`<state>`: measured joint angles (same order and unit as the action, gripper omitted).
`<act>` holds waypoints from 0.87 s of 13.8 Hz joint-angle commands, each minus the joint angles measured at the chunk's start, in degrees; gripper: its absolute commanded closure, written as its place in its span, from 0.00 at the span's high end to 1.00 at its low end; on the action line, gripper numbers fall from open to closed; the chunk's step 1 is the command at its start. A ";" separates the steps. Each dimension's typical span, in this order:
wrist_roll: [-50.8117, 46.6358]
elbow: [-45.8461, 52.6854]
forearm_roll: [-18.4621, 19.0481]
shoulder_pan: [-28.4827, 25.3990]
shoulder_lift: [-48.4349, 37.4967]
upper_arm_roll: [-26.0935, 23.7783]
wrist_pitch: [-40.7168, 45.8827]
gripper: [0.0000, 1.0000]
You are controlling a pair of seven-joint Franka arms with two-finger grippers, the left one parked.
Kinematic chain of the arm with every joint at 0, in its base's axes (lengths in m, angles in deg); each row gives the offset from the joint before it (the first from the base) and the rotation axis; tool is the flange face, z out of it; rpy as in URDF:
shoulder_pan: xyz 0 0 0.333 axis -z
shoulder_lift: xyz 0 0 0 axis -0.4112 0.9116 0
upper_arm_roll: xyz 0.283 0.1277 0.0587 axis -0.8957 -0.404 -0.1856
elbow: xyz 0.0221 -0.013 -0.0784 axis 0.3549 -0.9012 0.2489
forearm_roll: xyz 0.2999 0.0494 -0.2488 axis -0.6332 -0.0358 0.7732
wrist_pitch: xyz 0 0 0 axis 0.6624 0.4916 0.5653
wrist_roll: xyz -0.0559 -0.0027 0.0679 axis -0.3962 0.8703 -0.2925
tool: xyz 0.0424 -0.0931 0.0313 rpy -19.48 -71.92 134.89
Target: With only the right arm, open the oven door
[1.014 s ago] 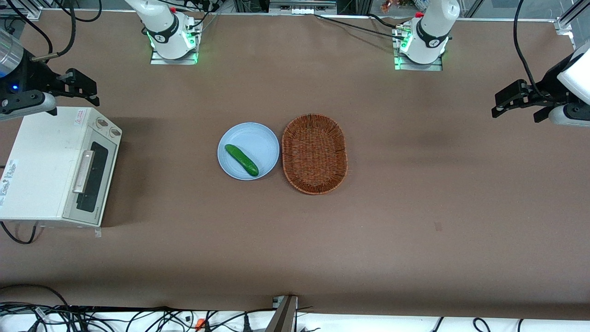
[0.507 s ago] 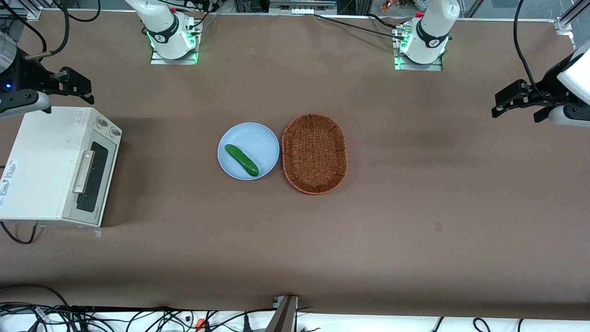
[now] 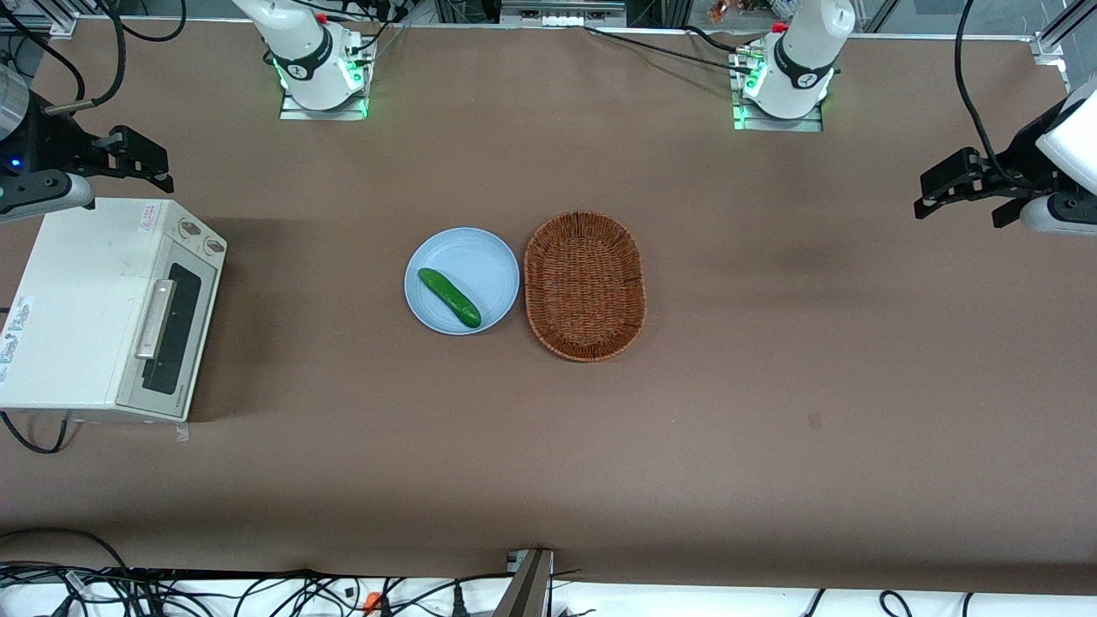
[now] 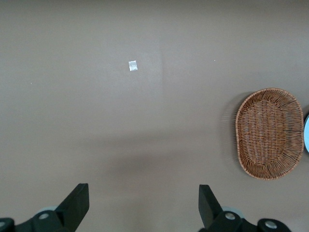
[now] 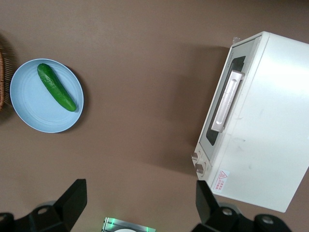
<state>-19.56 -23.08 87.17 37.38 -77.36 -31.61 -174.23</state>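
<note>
The cream-white toaster oven's dark-glass door (image 3: 171, 338) with its silver bar handle (image 3: 155, 319) is shut, at the brown table's (image 3: 771, 386) working-arm end. A small red-printed sticker (image 3: 149, 216), unreadable, marks the oven top. At the oven's twelve o'clock hovers the black two-finger end effector (image 3: 137, 158), fingers spread.

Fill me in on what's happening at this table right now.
The right arm is meant to open the oven door, but the door is shut and untouched. Its gripper hangs open in the air, nearer to the front camera than the toaster oven and touching nothing. Mid-table, a cucumber lies on a blue plate beside an empty wicker basket.
</note>
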 commanded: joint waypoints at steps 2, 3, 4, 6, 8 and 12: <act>1.14 0.00 0.73 0.61 -0.18 -0.11 0.75 1.00; 1.14 0.00 0.73 0.53 -0.18 -0.03 0.58 1.00; 1.14 0.00 0.73 0.52 -0.18 -0.02 0.57 1.00; 1.14 0.00 0.99 0.61 -0.10 0.15 0.40 1.00; 0.96 -1.23 1.78 0.61 0.34 0.68 -1.26 1.00; 0.61 -3.69 6.43 0.96 5.51 1.20 -8.81 0.44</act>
<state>-19.56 -26.11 91.69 37.71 -74.77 -30.55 -179.94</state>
